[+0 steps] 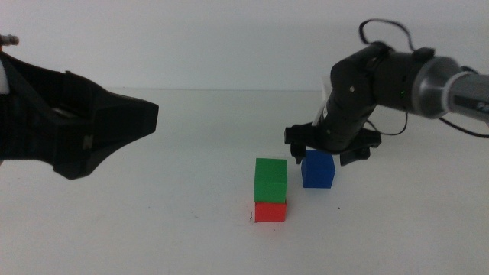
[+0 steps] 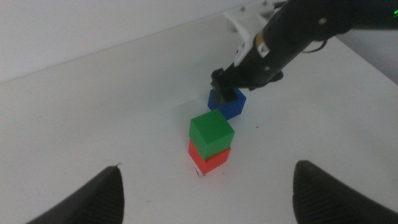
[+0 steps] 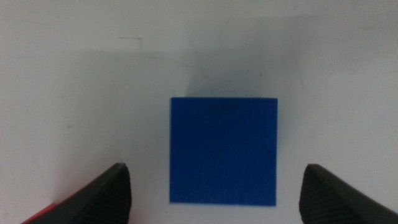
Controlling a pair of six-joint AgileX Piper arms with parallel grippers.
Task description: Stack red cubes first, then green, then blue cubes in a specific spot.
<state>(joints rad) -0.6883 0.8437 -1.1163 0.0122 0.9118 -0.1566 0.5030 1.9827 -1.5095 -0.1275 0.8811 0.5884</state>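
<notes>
The green cube [image 1: 270, 179] sits on the red cube [image 1: 270, 211] in the middle of the table; the stack also shows in the left wrist view, green cube [image 2: 211, 129] on red cube [image 2: 210, 158]. The blue cube [image 1: 318, 169] [image 2: 231, 106] rests on the table just right of the stack. My right gripper [image 1: 325, 153] is open directly above it, and in the right wrist view the blue cube [image 3: 224, 150] lies between the jaws, apart from both. My left gripper [image 1: 149, 114] [image 2: 207, 167] is open and empty, raised at the left.
The table is plain white. A small dark mark [image 1: 250, 220] lies at the stack's left foot. The right arm [image 1: 397, 76] reaches in from the upper right with a cable [image 1: 382, 30] looped over it.
</notes>
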